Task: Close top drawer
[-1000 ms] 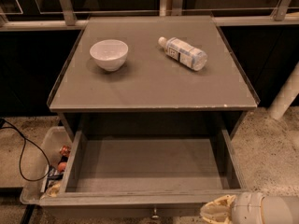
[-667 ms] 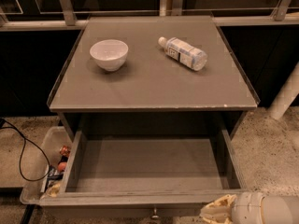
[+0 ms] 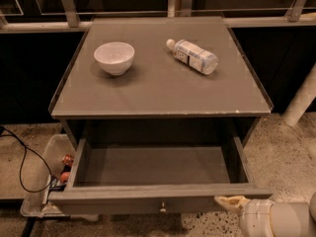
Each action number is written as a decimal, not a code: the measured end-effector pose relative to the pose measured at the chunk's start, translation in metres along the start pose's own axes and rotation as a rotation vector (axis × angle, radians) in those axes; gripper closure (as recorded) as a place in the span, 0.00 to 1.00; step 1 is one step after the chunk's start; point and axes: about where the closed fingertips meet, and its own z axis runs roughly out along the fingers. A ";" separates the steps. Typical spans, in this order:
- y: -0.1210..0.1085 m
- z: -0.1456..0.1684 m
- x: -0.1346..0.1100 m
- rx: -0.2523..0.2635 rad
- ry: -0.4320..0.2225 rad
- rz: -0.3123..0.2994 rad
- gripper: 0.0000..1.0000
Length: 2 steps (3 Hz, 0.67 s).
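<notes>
The top drawer (image 3: pixel 158 163) is a wide, shallow grey drawer pulled far out of the grey cabinet, and its inside shows nothing in it. Its front panel (image 3: pixel 123 199) runs along the bottom of the view with a small round knob (image 3: pixel 162 208) at centre. My gripper (image 3: pixel 231 202) is at the bottom right, its pale tip against the right end of the drawer's front panel. The white arm (image 3: pixel 276 218) comes in from the lower right corner.
On the cabinet top (image 3: pixel 158 88) stand a white bowl (image 3: pixel 114 57) and a plastic bottle (image 3: pixel 192 56) lying on its side. A clear bin (image 3: pixel 47 181) with small items sits on the floor at left, next to a black cable (image 3: pixel 22 162). A white post (image 3: pixel 301 102) stands at right.
</notes>
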 end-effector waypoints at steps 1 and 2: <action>-0.033 0.020 -0.017 0.024 0.002 -0.021 0.19; -0.077 0.044 -0.027 0.049 0.012 -0.028 0.42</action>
